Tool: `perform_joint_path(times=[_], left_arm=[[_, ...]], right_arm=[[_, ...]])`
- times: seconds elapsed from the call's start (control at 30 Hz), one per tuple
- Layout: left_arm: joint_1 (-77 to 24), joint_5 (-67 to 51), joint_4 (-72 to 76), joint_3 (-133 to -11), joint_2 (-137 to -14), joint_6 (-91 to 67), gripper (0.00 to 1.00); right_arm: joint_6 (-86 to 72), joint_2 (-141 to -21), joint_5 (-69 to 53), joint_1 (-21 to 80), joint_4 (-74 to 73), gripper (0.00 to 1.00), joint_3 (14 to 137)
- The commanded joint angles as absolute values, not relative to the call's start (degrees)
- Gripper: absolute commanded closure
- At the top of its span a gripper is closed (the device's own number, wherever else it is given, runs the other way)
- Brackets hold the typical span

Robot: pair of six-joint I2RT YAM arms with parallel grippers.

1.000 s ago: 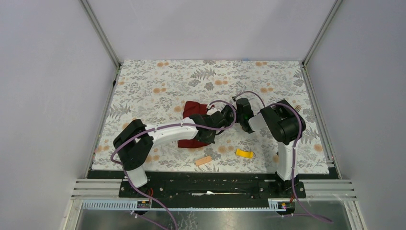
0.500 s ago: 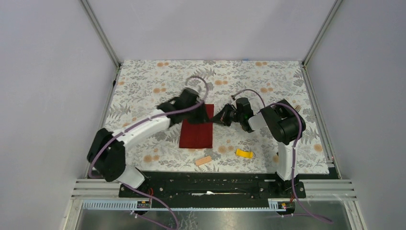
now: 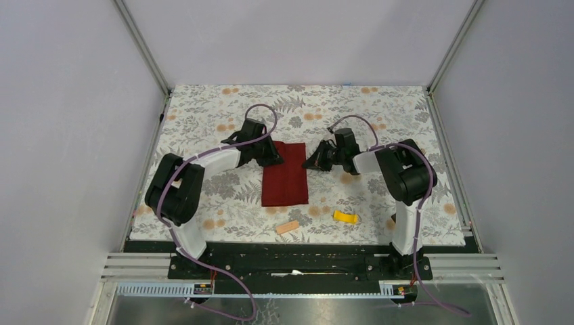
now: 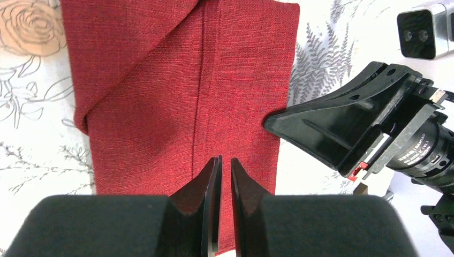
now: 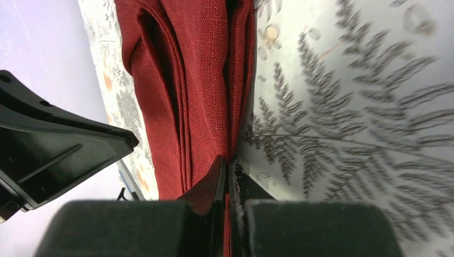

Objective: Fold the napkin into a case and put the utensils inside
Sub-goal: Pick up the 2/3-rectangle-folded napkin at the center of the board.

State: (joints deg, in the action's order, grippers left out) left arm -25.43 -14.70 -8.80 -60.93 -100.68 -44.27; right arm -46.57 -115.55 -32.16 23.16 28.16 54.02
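Floral table bears folded napkin, tan block, yellow block.

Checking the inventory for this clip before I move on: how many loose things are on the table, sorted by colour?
Dark red: 1, the napkin
Tan: 1, the tan block
Yellow: 1, the yellow block
Silver: 0, no knife or fork shows in any view
Total: 3

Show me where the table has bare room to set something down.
Bare: the far strip of table beyond the napkin. Crowded: the middle, where left gripper and right gripper flank the napkin; tan block and yellow block in front.
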Motion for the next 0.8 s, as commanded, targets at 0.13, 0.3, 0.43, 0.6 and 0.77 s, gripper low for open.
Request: perform_joint_path(times=[0.13,0.3,0.43,0.6,0.77], left_arm=[[-25.3,-16.9,-1.1,-64.9,-105.6,-45.9,0.89],[-25.3,-16.2,-0.2,-66.9,-109.7,-46.4,0.92],[-25.3,-15.4,-0.2,-67.2,-112.4,-46.7,0.95],[-25.3,-15.0,3.1,-64.4,-113.7,-47.7,0.96],[-25.3,-15.8,5.6,-61.9,-114.2,-48.8,0.97]], right_arm=[[-35.1,-112.3,-29.7,20.5,14.9,1.0,61.8],[-33.3,-112.2,-27.4,20.9,11.3,1.0,64.3],[-32.1,-112.1,-24.7,22.5,7.7,1.0,66.6],[-31.1,-110.5,-18.0,25.4,1.6,1.0,69.8],[-31.3,-108.9,-7.7,30.1,-6.1,1.0,74.7]])
